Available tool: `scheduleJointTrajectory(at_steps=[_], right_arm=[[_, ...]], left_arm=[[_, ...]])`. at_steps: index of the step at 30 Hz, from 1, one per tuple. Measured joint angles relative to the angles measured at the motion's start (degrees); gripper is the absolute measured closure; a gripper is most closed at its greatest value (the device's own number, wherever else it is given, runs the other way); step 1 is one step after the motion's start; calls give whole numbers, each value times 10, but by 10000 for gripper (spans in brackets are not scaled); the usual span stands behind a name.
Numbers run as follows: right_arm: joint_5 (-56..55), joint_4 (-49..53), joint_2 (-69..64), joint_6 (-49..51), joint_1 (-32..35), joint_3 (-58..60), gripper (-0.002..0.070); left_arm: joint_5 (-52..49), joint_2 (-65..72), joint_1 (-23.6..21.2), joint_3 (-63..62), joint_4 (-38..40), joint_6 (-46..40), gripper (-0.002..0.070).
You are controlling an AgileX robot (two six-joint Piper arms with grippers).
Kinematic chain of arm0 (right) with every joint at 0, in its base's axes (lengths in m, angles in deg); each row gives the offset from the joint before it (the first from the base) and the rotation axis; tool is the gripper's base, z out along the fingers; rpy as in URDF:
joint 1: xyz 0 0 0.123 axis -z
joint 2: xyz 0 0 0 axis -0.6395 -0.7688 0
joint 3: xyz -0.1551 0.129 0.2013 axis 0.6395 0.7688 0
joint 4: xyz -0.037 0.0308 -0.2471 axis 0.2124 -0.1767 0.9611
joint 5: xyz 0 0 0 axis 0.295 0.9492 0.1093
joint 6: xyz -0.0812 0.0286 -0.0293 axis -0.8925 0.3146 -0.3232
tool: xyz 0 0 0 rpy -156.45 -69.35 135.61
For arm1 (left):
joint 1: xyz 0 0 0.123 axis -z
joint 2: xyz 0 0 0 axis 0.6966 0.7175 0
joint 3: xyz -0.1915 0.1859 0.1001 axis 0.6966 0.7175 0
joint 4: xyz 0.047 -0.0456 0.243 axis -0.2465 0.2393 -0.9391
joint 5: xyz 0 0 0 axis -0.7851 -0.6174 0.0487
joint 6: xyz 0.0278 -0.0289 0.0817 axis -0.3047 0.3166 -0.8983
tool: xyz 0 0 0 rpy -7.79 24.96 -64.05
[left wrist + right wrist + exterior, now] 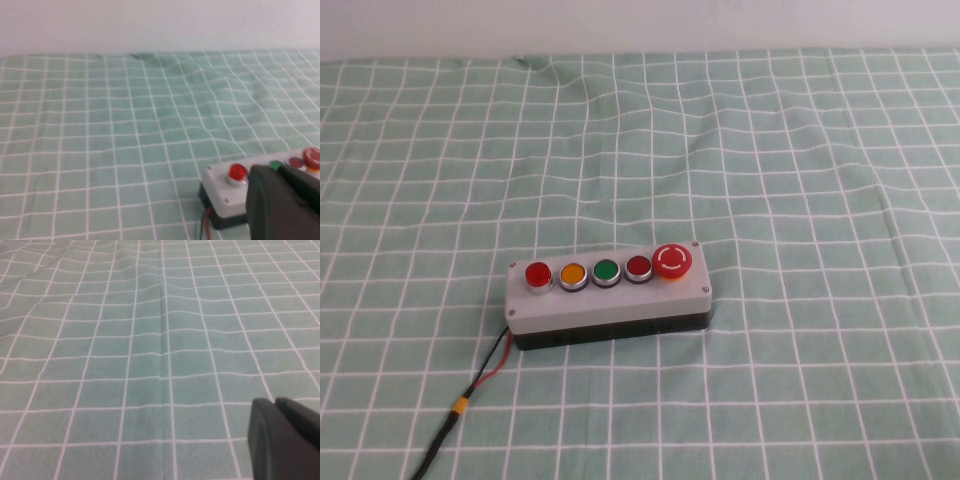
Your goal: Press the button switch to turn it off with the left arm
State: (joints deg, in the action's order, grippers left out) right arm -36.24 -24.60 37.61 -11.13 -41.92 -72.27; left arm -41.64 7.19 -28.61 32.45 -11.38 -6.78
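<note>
The button switch (538, 274) is the light-red round button with a silver ring at the left end of the grey five-button box (610, 300), which lies on the checked cloth. It also shows in the left wrist view (237, 172), glowing red. My left gripper (277, 169) is shut and empty; it hovers short of the box and hides part of the button row. My right gripper (275, 402) is shut and empty over bare cloth. Neither arm shows in the high view.
On the box are also an orange button (572, 274), a green button (606, 271), a darker red button (639, 267) and a large red mushroom button (673, 261). Red and black wires (485, 375) run from the box's left end toward the front edge. Green checked cloth (770, 150) covers the table.
</note>
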Motion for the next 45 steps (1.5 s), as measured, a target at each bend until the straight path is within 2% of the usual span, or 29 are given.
scheduleJointTrajectory(at_steps=[4, 7, 14, 21, 26, 33, 45], right_arm=[[0, 0, 0, 0, 0, 0, 694], [0, 0, 0, 0, 0, 0, 694], [0, 0, 0, 0, 0, 0, 694], [0, 0, 0, 0, 0, 0, 694], [0, 0, 0, 0, 0, 0, 694], [0, 0, 0, 0, 0, 0, 694], [0, 0, 0, 0, 0, 0, 694]], left_arm=[[48, -18, -47, 42, -4, 0, 677], [107, -30, -59, 95, -26, 0, 677], [240, -104, -60, 254, -36, 0, 677], [292, -192, -60, 387, -22, 5, 677], [345, -205, -61, 459, -3, 8, 677], [349, -206, -71, 467, 11, 2, 677], [252, -206, -95, 467, 16, 0, 677]])
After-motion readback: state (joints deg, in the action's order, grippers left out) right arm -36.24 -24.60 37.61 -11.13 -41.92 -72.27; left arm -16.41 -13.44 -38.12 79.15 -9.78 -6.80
